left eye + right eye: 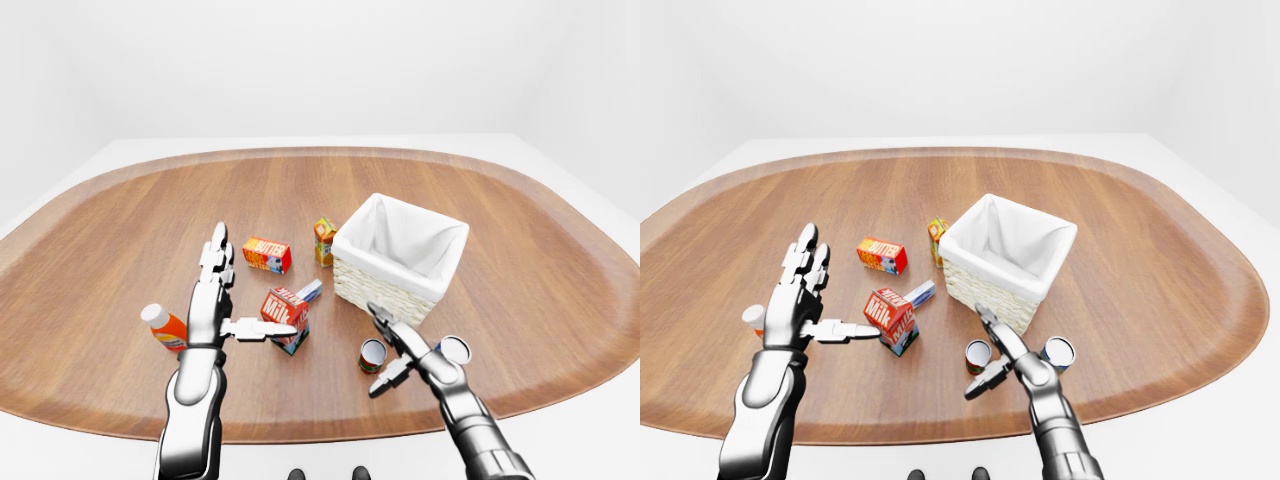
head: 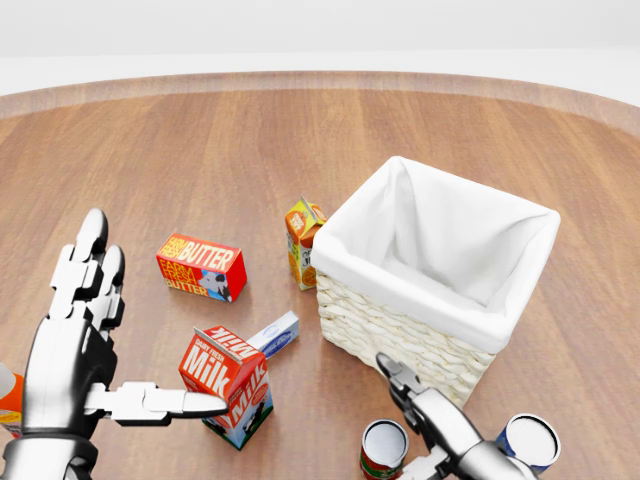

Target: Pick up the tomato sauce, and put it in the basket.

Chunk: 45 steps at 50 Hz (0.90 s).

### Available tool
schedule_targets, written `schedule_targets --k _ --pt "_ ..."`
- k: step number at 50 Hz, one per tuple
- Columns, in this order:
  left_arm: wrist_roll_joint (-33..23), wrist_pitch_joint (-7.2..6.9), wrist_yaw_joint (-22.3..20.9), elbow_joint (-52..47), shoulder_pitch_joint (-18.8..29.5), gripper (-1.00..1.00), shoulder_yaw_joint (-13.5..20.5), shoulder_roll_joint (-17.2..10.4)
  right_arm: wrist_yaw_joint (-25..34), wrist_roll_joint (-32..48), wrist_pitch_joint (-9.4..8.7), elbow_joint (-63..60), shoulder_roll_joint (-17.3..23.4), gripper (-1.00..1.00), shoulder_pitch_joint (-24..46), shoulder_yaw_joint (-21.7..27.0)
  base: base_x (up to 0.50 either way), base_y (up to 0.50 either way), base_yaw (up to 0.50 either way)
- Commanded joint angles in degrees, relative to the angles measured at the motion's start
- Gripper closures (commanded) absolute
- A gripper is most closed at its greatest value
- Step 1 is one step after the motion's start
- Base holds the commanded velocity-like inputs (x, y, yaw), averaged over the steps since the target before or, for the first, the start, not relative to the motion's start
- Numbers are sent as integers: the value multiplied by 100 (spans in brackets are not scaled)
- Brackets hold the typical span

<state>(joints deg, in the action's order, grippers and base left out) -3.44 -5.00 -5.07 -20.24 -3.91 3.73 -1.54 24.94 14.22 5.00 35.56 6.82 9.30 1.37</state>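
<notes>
The tomato sauce [image 2: 383,448] is a small red-labelled can standing upright at the bottom of the head view, just below the basket [image 2: 400,335]. The basket is woven wicker with a white cloth lining, and nothing shows inside it. My right hand [image 1: 384,350] is open right beside the can, one finger reaching past it toward the basket wall and the thumb [image 1: 378,386] spread below; the fingers are not closed round it. My left hand [image 1: 240,298] is open and flat at the left, its thumb held clear above the milk carton [image 2: 228,385].
A second can with a blue label [image 2: 528,440] stands right of my right hand. A butter box [image 2: 200,267], an orange juice carton [image 2: 303,243] and a small blue-white box [image 2: 275,335] lie left of the basket. An orange bottle [image 1: 162,326] stands far left.
</notes>
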Motion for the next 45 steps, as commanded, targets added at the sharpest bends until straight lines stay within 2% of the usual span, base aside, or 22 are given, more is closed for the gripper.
schedule_targets --k 1,45 --pt "-3 0 2 8 3 -100 -2 0 -77 5 0 310 24 -100 129 12 0 0 0" --pt "2 0 -16 -54 -18 -100 -20 6 -266 18 0 1215 54 -100 466 -5 0 0 0"
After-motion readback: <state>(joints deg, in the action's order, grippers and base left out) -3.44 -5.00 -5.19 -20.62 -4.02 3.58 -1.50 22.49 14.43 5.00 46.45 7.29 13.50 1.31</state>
